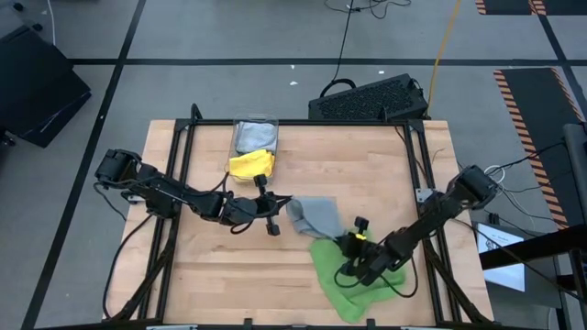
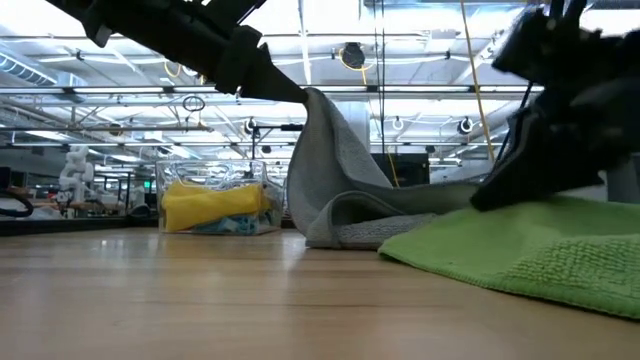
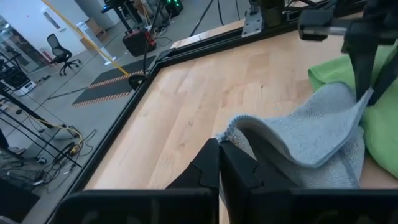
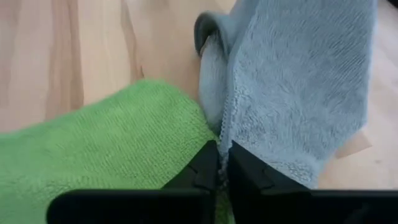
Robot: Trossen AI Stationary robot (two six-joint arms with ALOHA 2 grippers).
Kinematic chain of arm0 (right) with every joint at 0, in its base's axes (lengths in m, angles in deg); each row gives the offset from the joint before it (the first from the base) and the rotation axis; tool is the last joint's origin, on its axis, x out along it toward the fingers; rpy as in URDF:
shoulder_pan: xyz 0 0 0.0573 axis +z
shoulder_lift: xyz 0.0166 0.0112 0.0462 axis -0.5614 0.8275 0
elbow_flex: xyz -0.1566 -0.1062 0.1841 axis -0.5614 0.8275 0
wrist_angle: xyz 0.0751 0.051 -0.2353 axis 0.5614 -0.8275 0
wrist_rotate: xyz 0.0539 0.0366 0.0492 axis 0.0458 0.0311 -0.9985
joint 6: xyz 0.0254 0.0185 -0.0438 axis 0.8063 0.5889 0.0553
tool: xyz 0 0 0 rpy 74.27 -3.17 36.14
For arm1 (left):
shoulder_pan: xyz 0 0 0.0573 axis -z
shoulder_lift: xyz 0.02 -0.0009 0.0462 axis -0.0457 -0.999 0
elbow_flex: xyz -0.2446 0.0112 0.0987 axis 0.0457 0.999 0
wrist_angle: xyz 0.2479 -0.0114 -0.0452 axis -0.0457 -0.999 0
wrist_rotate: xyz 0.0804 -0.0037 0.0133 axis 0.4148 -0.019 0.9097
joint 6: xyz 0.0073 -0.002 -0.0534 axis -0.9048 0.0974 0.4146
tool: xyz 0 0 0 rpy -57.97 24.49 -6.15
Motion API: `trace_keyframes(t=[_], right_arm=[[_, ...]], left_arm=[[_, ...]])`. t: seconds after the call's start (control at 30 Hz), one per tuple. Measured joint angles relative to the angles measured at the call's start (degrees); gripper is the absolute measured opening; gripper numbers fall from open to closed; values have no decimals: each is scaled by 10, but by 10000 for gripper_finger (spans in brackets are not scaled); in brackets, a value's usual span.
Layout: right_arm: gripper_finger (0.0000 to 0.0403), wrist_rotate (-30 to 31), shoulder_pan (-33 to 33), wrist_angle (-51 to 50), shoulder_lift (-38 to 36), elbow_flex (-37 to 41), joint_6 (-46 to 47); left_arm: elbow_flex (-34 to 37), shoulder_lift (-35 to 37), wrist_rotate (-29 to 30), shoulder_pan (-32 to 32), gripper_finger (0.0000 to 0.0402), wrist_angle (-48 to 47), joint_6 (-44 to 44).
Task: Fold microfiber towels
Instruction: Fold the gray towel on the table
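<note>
A grey towel lies partly folded at mid-table, its near edge on a bright green towel that is spread flat on the wood. My left gripper is shut on the grey towel's left corner and holds it raised. My right gripper is shut on the grey towel's right corner, low over the green towel. A yellow towel hangs out of a clear bin, which also holds another grey towel. My left gripper pinches the grey towel's stitched edge at a corner between its two fingers, coming level from the table's left. That corner is lifted clear, and the cloth hangs slack from it down to the table. My right gripper pinches the grey towel's hemmed edge between its two fingers, slanting down from the table's right. The cloth rises slack beyond the fingers, and the held part sits just above the green towel. One layer or several, I cannot tell.
The clear bin stands at the table's far edge, left of centre. Black frame rails run along the table's left and right sides. Bare wood shows at the near left and the far right.
</note>
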Motion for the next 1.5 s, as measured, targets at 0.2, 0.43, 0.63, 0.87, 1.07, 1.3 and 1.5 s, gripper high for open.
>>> trace_keyframes(t=[0.2, 0.43, 0.63, 0.87, 1.07, 1.3, 1.5], right_arm=[[29, -1, 0, -42, -66, 0, -10], [7, -1, 1, -68, -130, 0, -59], [5, -1, 1, -73, -164, 0, -106], [2, -26, 1, -89, -207, 0, -110], [15, -148, 1, -98, -221, 0, -72], [60, -219, 23, -169, -216, 0, 57], [121, -241, 67, -273, -216, 0, 238]], left_arm=[[0, 0, -22, 0, 5, 2, -1], [0, 0, -36, 0, 5, 7, -2], [0, 0, -36, 0, 4, 8, -2], [0, 0, -36, 0, 4, 13, -2], [0, 0, -45, 1, 3, 23, -5], [0, 0, -46, 1, 3, 28, -9], [0, 0, -46, 1, 3, 27, -7]])
